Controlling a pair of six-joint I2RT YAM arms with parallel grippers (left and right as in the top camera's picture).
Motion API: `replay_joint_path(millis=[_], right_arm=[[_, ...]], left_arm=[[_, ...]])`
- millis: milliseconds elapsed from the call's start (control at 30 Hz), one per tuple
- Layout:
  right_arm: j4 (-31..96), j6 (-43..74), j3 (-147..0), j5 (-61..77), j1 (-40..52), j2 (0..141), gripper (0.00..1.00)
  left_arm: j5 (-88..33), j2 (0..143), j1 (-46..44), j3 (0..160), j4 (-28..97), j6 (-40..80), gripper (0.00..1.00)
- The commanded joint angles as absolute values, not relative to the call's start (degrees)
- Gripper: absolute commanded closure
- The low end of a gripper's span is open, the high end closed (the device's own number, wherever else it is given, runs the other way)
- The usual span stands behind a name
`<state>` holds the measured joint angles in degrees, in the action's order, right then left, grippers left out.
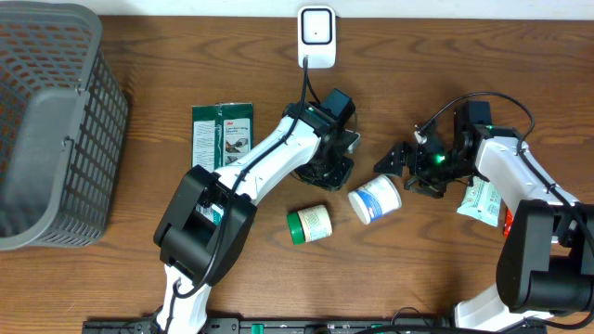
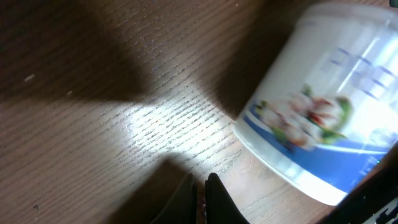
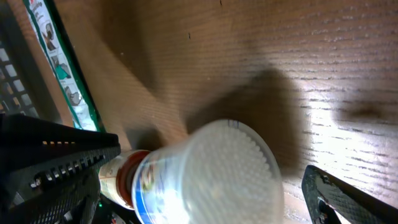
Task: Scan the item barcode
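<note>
Desk point(image 1: 445, 74) of brown wood fills the overhead view. Only that view takes in the grey mesh basket point(image 1: 51, 121) at its left edge and both arms whole. The left arm point(image 1: 269, 162) slants from the near edge to the middle and hides the wood beside the green packet point(image 1: 223, 134). A white box point(image 1: 316, 35) stands at the far edge, and its cable runs down behind that arm. The white tub point(image 1: 374, 199) with a blue label lies on its side mid-desk, well apart from the box. The left claw point(image 1: 332, 172) is just to its upper left and the right claw point(image 1: 408, 174) just to its upper right. A green-lidded jar point(image 1: 308, 224) lies just left of the tub. A white-and-green pouch point(image 1: 481, 199) is partly under the right arm.

The left wrist view adds what the overhead cannot. The left claw's fingers point(image 2: 214, 196) are pressed together on nothing, and the tub's label is close and blurred at the right. The right wrist view shows the tub's ribbed white end face-on. The right claw's fingers point(image 3: 56, 168) stand wide apart at either side of the frame, gripping nothing. The green packet is at the upper left of that view.
</note>
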<state>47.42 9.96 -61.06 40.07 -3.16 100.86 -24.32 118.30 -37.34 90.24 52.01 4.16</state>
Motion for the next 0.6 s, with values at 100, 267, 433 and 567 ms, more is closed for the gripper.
replay_joint_path(millis=[100,267,433,567], right_arm=[[50.2,8.4,-60.9,40.4,-3.3,101.3,0.01],[54.2,6.5,-60.9,40.3,-3.3,101.3,0.01],[60.9,5.0,-60.9,34.6,-3.3,101.3,0.01],[63.2,5.2,-60.3,28.9,-3.3,101.3,0.01]], left_arm=[[-25.1,117.1,-37.6,89.8,49.2,3.0,0.93],[-25.1,117.1,-37.8,89.8,42.0,3.7,0.93],[-25.1,117.1,-37.9,89.8,41.1,5.2,0.93],[-25.1,117.1,-37.9,89.8,42.0,5.1,0.92]])
